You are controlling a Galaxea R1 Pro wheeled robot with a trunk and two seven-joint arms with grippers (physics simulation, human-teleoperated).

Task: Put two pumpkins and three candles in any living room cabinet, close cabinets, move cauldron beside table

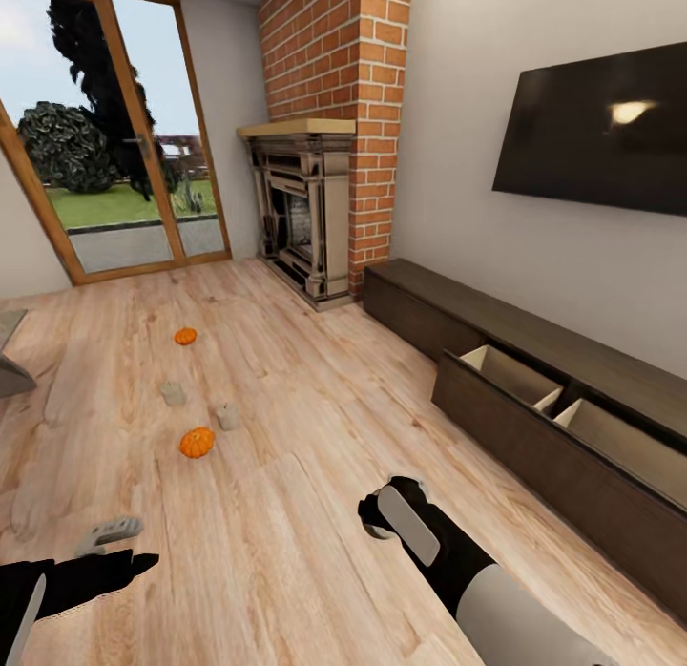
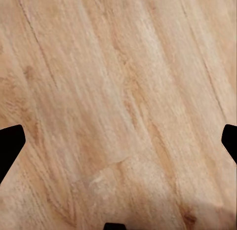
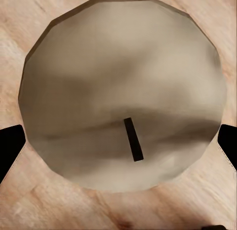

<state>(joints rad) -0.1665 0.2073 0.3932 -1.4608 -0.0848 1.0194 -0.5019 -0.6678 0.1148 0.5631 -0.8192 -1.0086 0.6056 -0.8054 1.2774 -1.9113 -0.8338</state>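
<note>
Two orange pumpkins [image 1: 185, 336] [image 1: 197, 443] lie on the wooden floor to the left. Between them stand two beige candles [image 1: 173, 393] [image 1: 227, 417]. In the right wrist view a third candle [image 3: 123, 82] with a dark wick sits between the fingers of my right gripper [image 3: 118, 146], which is open above it. In the head view that gripper [image 1: 379, 513] hangs above the floor in the lower middle. My left gripper [image 1: 129, 544] [image 2: 118, 146] is open over bare floor at the lower left. The dark-brown cabinet [image 1: 534, 437] runs along the right wall with one drawer [image 1: 520, 375] pulled open.
A dark fireplace [image 1: 303, 218] stands against the brick chimney at the back. Glass doors [image 1: 124, 132] fill the far left wall. A TV [image 1: 596, 127] hangs above the cabinet. A grey corner [image 1: 11, 365] pokes in at the left edge.
</note>
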